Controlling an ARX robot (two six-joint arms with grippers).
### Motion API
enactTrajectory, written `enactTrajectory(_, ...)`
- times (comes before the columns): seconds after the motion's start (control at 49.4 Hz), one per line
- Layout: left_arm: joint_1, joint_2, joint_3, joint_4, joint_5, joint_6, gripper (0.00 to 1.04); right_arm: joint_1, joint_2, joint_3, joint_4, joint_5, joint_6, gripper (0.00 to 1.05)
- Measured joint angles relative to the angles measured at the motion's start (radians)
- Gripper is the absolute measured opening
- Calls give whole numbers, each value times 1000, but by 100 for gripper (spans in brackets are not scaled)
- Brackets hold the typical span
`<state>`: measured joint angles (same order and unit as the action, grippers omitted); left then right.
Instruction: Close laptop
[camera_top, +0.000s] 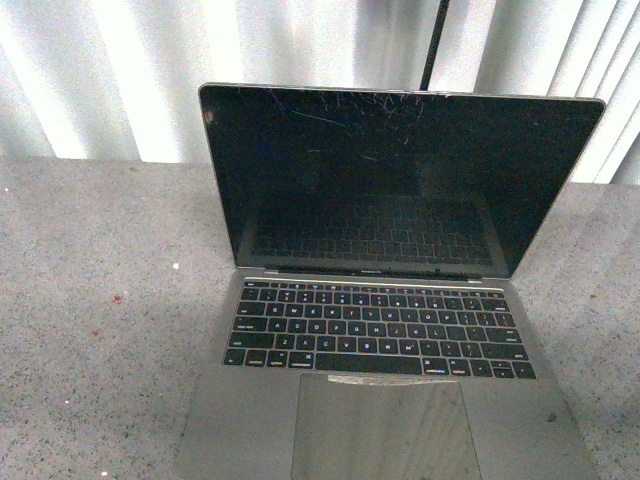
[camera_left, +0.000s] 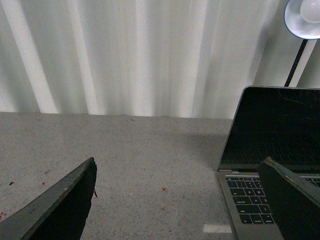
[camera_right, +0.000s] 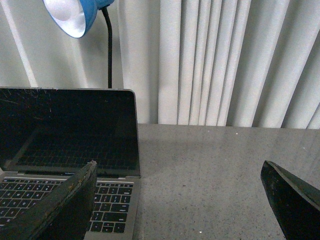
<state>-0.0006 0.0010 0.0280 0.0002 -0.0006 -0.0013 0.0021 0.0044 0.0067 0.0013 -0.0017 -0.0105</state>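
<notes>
One laptop (camera_top: 390, 300), one lamp (camera_right: 75, 15), one table (camera_top: 100, 300), one left end effector (camera_left: 178, 161), one right end effector (camera_right: 179, 162).

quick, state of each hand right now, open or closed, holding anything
left hand: open, holding nothing
right hand: open, holding nothing

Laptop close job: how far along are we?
Done: nothing visible. The laptop is fully open, its lid upright and the keyboard exposed. In hand: nothing. The left pincer and right pincer are both open and empty, neither on the lid, and no arm shows in the front view. Left: the whole job, bring a pincer to the lid's top edge and fold it down.
</notes>
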Motion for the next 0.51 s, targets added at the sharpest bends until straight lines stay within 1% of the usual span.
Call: enactTrajectory(0.506,0,0,0,0,0,0,98,0,0,0,0,0,0,97)
